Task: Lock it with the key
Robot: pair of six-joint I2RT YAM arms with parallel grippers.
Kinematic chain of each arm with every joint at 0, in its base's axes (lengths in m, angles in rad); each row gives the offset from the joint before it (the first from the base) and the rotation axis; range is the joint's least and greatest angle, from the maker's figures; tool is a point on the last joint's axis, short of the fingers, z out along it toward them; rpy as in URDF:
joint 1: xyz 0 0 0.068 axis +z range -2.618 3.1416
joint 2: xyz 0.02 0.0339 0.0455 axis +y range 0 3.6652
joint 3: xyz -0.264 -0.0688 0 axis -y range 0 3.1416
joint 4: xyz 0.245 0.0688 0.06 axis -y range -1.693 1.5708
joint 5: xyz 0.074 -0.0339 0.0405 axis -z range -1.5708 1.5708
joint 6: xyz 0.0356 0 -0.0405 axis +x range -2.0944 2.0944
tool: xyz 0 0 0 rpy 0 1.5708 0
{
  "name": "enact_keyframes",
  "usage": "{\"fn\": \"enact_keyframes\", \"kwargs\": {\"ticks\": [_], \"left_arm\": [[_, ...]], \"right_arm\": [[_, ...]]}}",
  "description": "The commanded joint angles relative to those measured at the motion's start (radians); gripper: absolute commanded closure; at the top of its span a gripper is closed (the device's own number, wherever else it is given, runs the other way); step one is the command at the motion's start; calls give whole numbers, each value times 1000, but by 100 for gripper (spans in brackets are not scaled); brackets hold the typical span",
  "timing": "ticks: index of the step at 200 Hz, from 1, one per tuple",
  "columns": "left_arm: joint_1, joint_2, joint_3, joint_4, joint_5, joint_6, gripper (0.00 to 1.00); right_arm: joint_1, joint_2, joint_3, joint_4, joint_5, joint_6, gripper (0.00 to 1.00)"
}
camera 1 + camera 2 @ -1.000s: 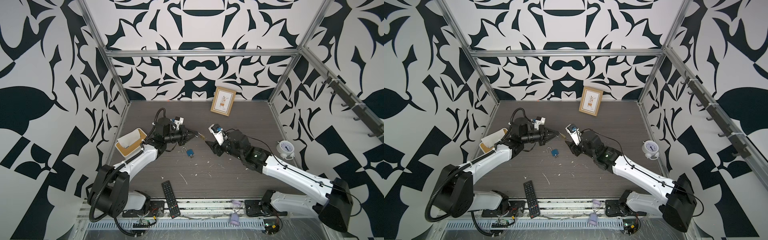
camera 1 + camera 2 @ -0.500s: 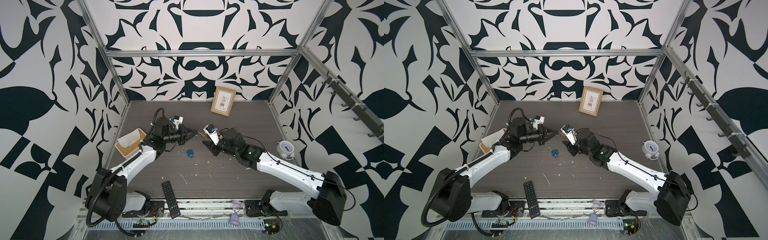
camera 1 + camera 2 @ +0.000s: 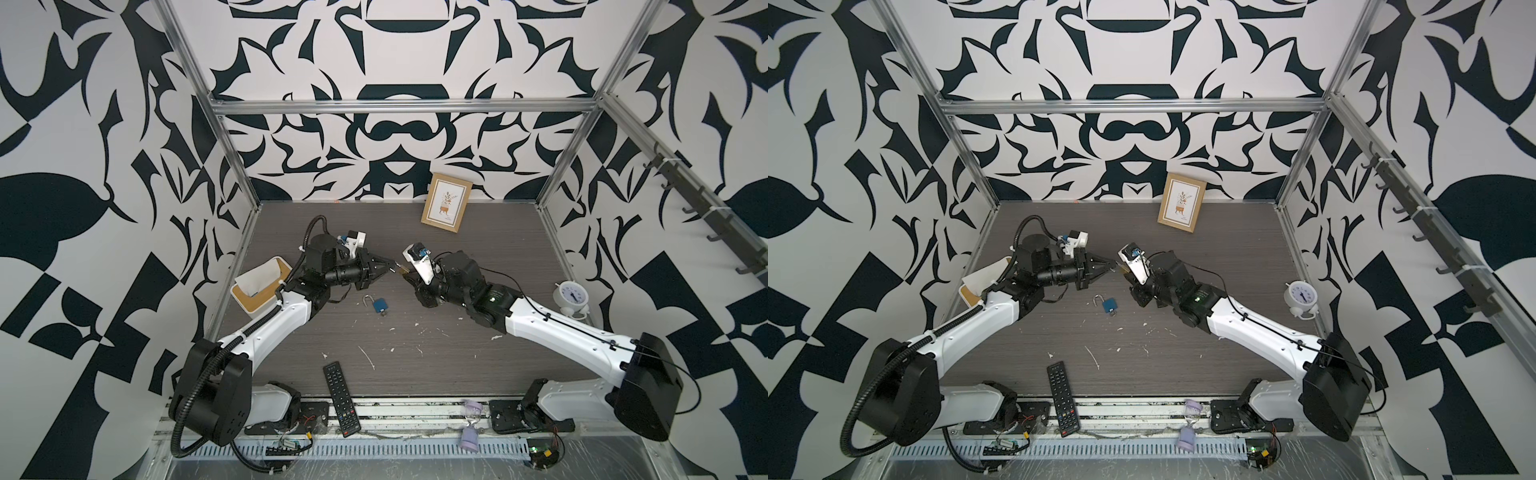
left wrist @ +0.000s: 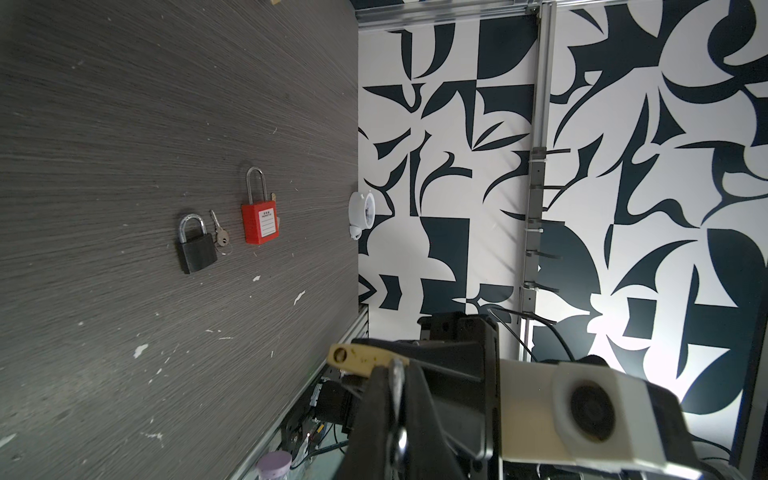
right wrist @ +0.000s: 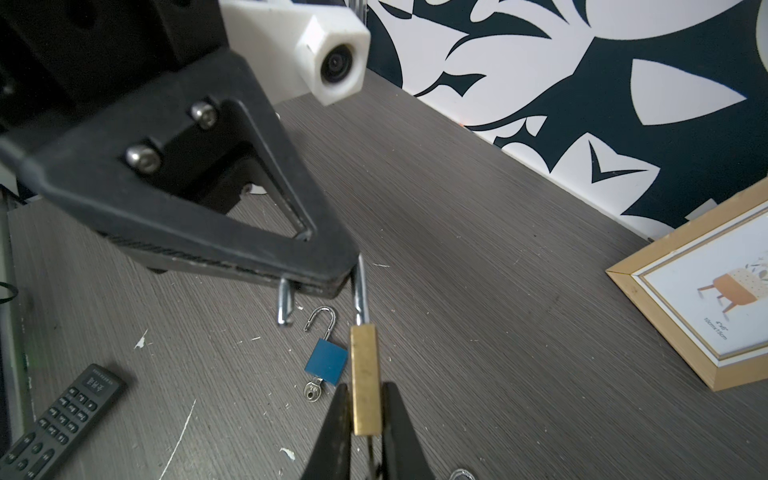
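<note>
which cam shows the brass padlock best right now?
Right wrist view: the brass padlock is close and sharp, body between the fingers of the right gripper, open shackle pinched by the left gripper. Left wrist view shows only one end of it; in both top views it is a small gold speck.

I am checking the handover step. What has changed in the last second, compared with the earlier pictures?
The right claw moved toward the left claw and closed on the body of the brass padlock. The left claw stayed shut on its shackle, hardly moving. The blue padlock and remote lie as before.
</note>
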Motion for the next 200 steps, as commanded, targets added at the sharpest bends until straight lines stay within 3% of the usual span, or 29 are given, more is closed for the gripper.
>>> {"fn": "enact_keyframes", "kwargs": {"ticks": [1,50,85,200], "left_arm": [[-4,-16,-26,72,28,-21,100],[-4,1,-41,123,37,-49,100],[-4,3,-47,148,35,-68,100],[-2,23,-82,257,29,-134,100]], "right_arm": [[-16,-32,18,80,-32,54,87],[-121,-74,-57,220,-194,227,90],[-145,-70,-64,243,-234,262,81],[-146,1,-49,279,-313,323,76]]}}
